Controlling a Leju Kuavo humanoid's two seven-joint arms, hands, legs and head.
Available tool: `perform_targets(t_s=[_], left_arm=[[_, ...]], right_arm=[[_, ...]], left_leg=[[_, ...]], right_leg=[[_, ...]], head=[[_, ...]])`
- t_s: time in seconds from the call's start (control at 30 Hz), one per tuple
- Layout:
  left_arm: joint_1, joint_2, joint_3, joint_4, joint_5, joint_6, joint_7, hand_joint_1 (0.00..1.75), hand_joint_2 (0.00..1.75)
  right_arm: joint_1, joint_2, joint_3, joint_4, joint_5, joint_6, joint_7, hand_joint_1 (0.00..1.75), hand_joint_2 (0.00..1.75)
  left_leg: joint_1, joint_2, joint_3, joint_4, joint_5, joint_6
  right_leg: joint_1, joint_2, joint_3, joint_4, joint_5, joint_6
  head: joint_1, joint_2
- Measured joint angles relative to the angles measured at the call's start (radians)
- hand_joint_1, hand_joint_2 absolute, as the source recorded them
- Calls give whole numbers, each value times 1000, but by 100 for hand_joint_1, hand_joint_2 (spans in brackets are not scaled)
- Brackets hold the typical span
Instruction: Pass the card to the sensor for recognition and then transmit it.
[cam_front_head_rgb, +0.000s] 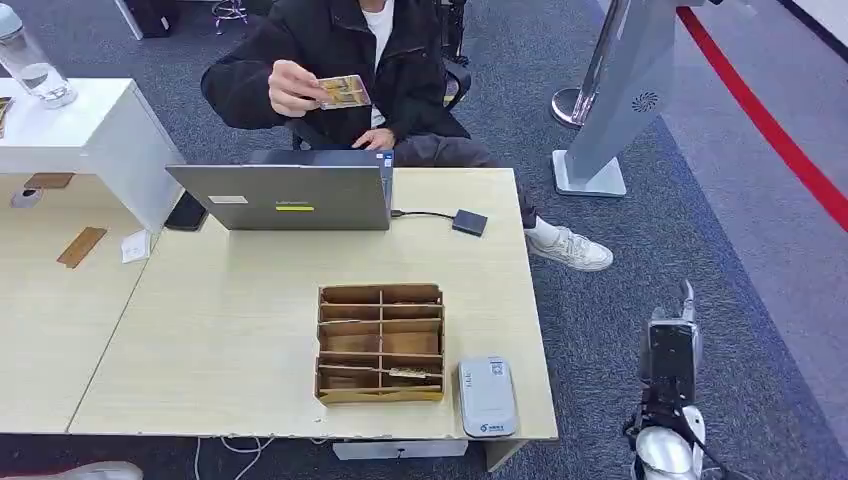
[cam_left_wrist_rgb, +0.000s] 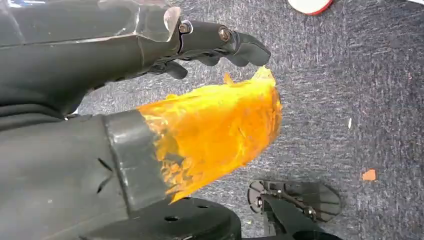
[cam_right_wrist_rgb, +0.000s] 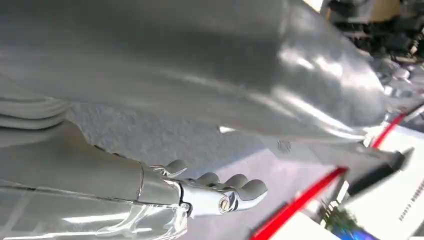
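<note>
Head view. Yellow-patterned rectangular card (cam_front_head_rgb: 345, 92) pinched in a seated person's raised hand (cam_front_head_rgb: 293, 88), beyond the open grey laptop (cam_front_head_rgb: 285, 195) and well apart from both robot hands. Right hand (cam_front_head_rgb: 672, 345) hanging off the near right corner of the pale wooden table (cam_front_head_rgb: 230, 320), holding nothing. Flat grey-white sensor (cam_front_head_rgb: 487, 396) lying at the table's near edge, just beside the brown wooden compartment box (cam_front_head_rgb: 381, 343).

Likely trouble from here:
- A long reach over box and laptop to the card, with an arm apt to clip the laptop lid or shove the box.
- A thin card, easily dropped at the handover if pinched badly.
- A sensor close to the edge, easily nudged off by a clumsy press.

Left wrist view. Left hand (cam_left_wrist_rgb: 125, 75) slack above grey carpet, with dark fingers (cam_left_wrist_rgb: 240, 47) parted from a thumb wrapped in orange tape (cam_left_wrist_rgb: 220, 127) and nothing between them.

Right wrist view. Silver fingers (cam_right_wrist_rgb: 225, 187) lightly bent and apart from the thumb, gripping nothing. Surroundings blurred.

Count:
- One card in the person's hand, one sensor, one compartment box.
- One laptop and one small dark square device on a cable (cam_front_head_rgb: 469, 222).
- One person.
- Two robot hands, both free.
- Two brown strips (cam_front_head_rgb: 82, 246) on the adjoining table.
</note>
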Motion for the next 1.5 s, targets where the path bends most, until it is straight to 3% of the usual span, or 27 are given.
perform_targets(t_s=[0.27,0.43,0.67,1.03,1.2,1.23,1.33,1.5], left_arm=[[-1,-3,0,0,6,1,8,0,0],[-1,-3,0,0,5,-1,8,0,0],[-1,-2,-2,0,-5,-9,3,0,0],[-1,-2,-2,0,-7,-9,3,0,0],[-2,-2,-8,0,-18,-19,5,0,0],[-2,-2,-12,0,-20,-21,6,0,0],[-4,-3,-26,0,-33,-23,14,0,0],[-5,-3,-45,0,-45,-27,19,0,0]], right_arm=[[-1,-11,7,-99,53,62,-19,0,0],[-7,-18,125,-214,142,66,-19,0,0],[-79,-58,333,-303,286,13,6,0,0],[-99,-83,414,-328,295,4,11,0,0],[-146,-102,473,-328,562,-91,15,0,0],[-162,-103,496,-328,601,-100,40,0,175],[-241,-113,589,-323,724,-137,114,0,175],[-316,-124,698,-287,860,-182,182,0,175]], left_leg=[[0,0,0,0,0,0],[0,0,0,0,0,0],[0,0,0,0,0,0],[0,0,0,0,0,0],[1,0,0,0,0,0],[0,0,-1,0,0,0],[1,1,0,0,1,-1],[1,0,-1,0,1,0]], right_leg=[[0,0,0,0,0,0],[0,0,0,0,0,0],[0,0,0,0,0,0],[0,0,0,0,0,0],[0,0,0,0,0,0],[0,0,0,0,0,0],[0,1,0,0,0,0],[0,0,0,0,0,0]], head=[[0,0],[0,0],[0,0],[0,0],[0,0],[0,0],[0,0],[0,0]])
